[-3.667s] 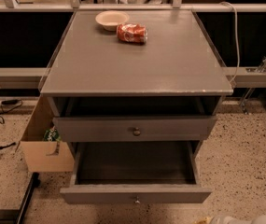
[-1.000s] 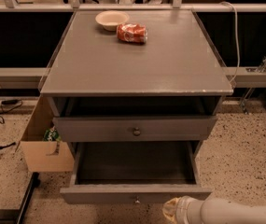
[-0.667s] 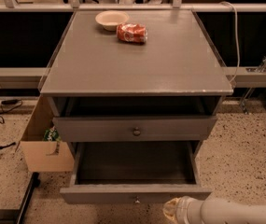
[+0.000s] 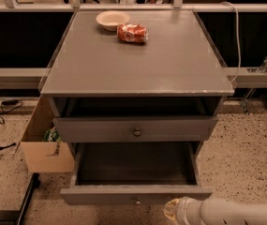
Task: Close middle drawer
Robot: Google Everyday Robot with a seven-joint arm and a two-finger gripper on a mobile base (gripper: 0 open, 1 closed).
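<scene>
End effector (image 4: 174,211) low at the right, just before the middle drawer (image 4: 100,195), which sticks out toward it. Far behind, up on the bench (image 4: 170,69): can (image 4: 132,33), bowl (image 4: 113,19) behind-left of it. Box (image 4: 44,156) away left.

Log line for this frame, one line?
task: close middle drawer | wide grey wooden middle drawer: pulled far out | gripper: low, before its front, right of centre | contact: cannot tell

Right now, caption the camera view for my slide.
The gripper sits at the bottom edge, just before the front of the open middle drawer.
</scene>
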